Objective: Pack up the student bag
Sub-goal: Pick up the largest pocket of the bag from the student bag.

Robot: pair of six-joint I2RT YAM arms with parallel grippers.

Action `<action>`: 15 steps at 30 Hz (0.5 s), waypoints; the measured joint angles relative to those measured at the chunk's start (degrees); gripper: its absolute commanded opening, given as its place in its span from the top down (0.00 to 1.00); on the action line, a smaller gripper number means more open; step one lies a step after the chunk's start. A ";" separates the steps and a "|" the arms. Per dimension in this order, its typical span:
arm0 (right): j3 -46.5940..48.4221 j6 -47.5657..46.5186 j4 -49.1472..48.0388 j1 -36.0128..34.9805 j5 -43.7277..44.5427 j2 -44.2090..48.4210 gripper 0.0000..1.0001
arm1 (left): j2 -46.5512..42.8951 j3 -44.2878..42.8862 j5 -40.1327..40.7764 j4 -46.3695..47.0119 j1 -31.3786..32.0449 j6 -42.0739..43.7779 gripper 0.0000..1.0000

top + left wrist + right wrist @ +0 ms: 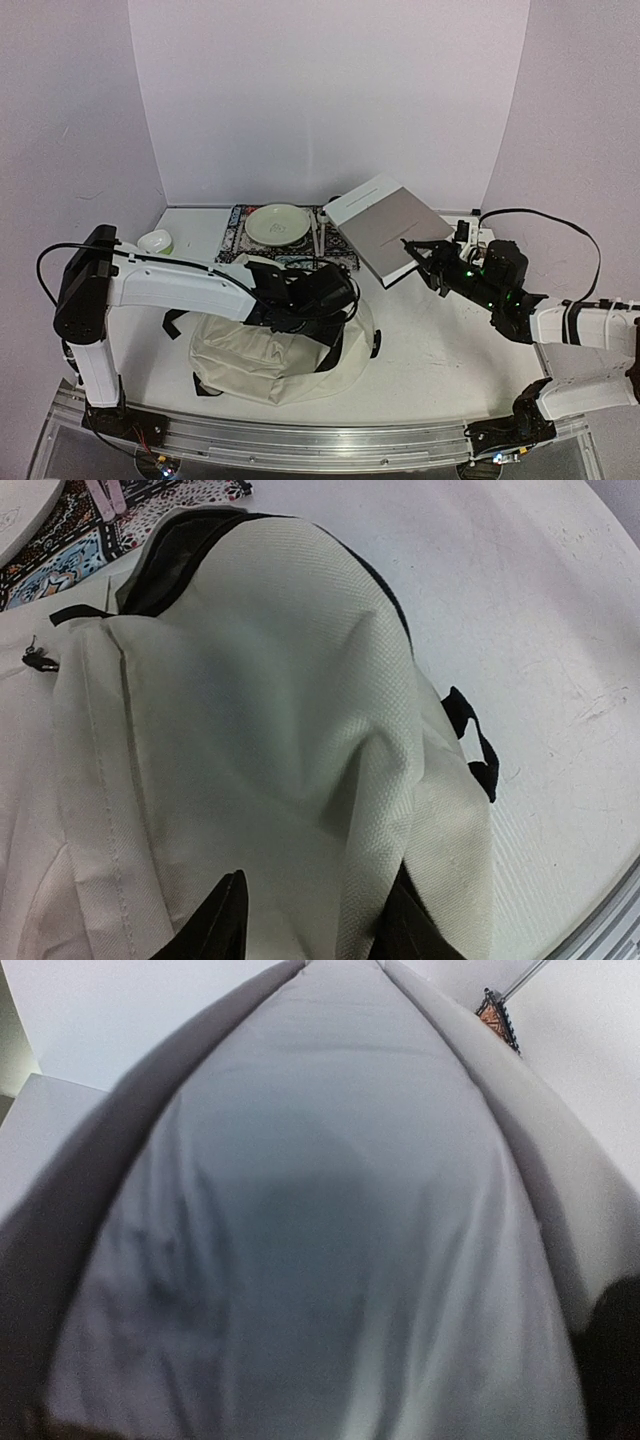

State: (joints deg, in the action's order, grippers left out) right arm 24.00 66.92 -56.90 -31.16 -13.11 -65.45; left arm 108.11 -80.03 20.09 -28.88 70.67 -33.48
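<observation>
Student bag part hidden, grey book blurred

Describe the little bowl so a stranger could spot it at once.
Start at the patterned mat at the far edge of the table, which carries a pale green plate. Just left of the mat sits the bowl: small and white, much smaller than the plate.
</observation>
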 measured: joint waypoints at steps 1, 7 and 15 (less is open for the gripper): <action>-0.01 0.00 -0.01 0.00 -0.03 0.00 0.65 | -0.43 0.30 -0.01 -0.24 -0.16 -0.04 0.59; -0.01 0.00 0.01 0.00 -0.33 0.00 0.65 | -0.69 1.03 -1.23 -0.82 -0.93 -0.80 0.58; -0.01 0.00 -0.01 0.00 -0.70 0.00 0.65 | 0.67 0.05 -5.66 -1.20 -1.31 -0.88 0.66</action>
State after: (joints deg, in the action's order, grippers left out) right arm 23.99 66.91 -56.90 -31.16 -13.81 -65.45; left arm 108.78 -79.98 14.43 -30.09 69.36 -34.36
